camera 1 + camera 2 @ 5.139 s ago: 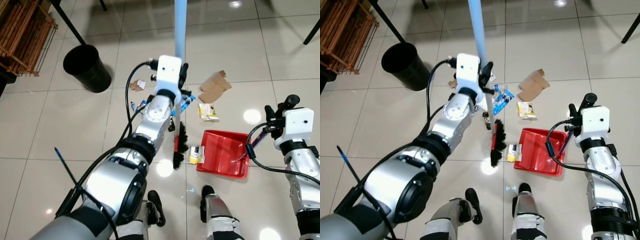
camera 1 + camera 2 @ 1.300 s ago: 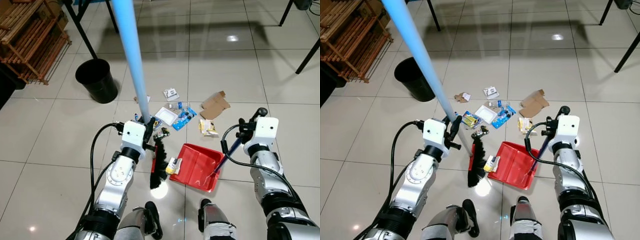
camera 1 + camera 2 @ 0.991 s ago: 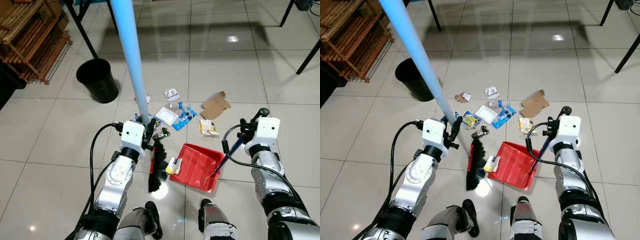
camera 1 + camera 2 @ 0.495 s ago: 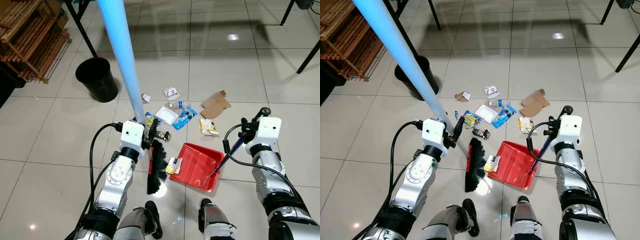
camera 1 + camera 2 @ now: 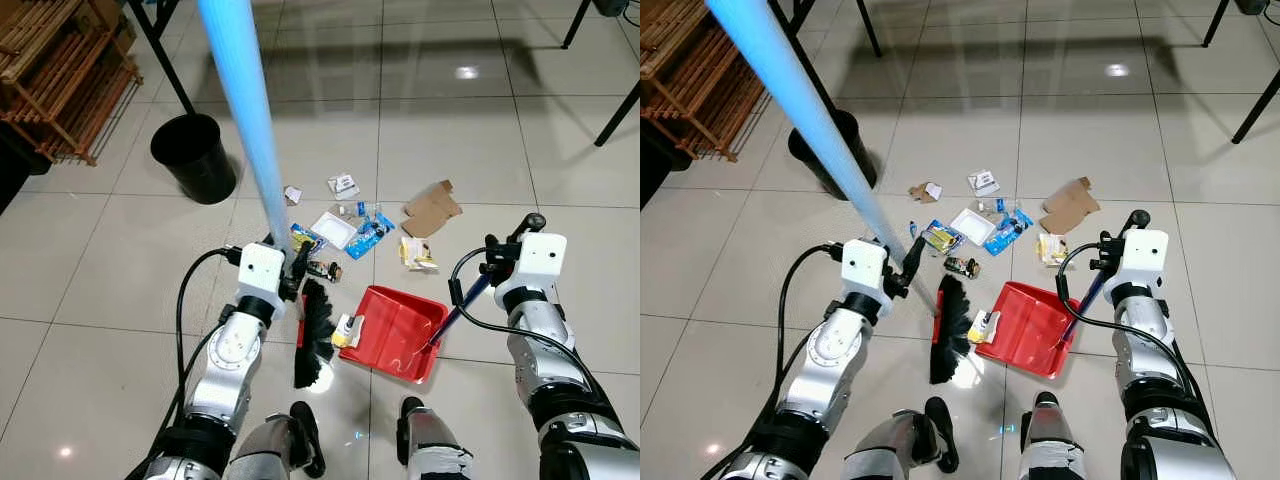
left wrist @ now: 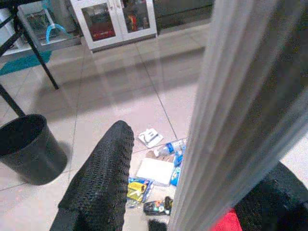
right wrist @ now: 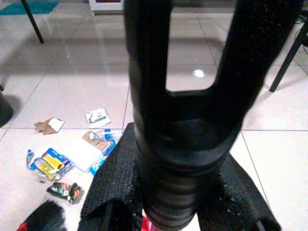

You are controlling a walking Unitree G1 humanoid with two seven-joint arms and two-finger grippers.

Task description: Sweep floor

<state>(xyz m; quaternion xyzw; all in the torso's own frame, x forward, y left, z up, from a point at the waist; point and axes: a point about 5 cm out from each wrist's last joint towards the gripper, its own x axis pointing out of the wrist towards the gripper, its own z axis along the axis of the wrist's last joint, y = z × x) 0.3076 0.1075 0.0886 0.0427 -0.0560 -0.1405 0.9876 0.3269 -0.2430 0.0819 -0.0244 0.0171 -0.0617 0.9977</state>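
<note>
No legible text on litter or robot.

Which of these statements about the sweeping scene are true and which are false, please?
1. The left gripper holds the broom by its light blue handle. True.
2. The red dustpan is empty. False: a small yellow and white packet lies at its edge.
3. The black bin lies tipped on its side. False: it stands upright, its mouth facing up.
4. The right gripper holds the dustpan's long handle. True.
5. The torn cardboard piece lies in the dustpan. False: it lies on the floor tiles beyond it.
</note>
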